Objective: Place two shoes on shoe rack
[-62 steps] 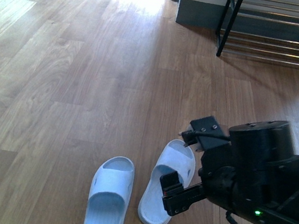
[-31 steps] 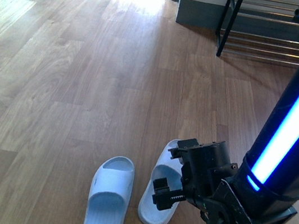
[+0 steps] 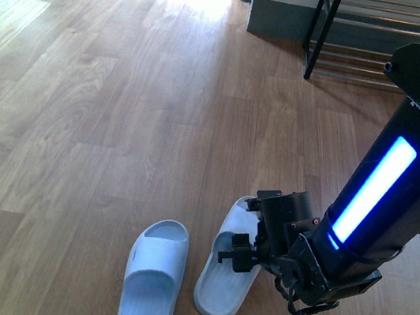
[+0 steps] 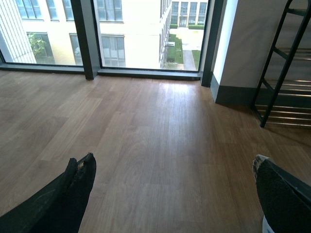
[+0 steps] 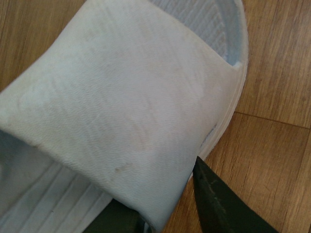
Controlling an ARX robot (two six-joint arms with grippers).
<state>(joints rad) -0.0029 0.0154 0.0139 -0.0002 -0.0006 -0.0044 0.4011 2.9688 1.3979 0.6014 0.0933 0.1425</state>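
Two pale blue slippers lie side by side on the wood floor near me. My right gripper (image 3: 248,247) is shut on the strap side of the right-hand slipper (image 3: 223,287); in the right wrist view the strap (image 5: 116,111) fills the frame, pinched between a finger under it and a dark finger (image 5: 218,204) outside. The other slipper (image 3: 153,272) lies free to its left. The shoe rack (image 3: 396,43) stands at the far right; its black frame also shows in the left wrist view (image 4: 282,63). My left gripper (image 4: 170,194) is open over bare floor. The grey sneakers are out of view.
A grey-based white column (image 3: 281,9) stands left of the rack. A floor-to-ceiling window (image 4: 136,34) lines the far wall. My right arm with its blue light strip (image 3: 372,191) rises in front of the rack.
My right arm has swung upright, and the gripper has closed on the right-hand slipper's strap. The slipper has barely shifted. The left slipper has not moved.
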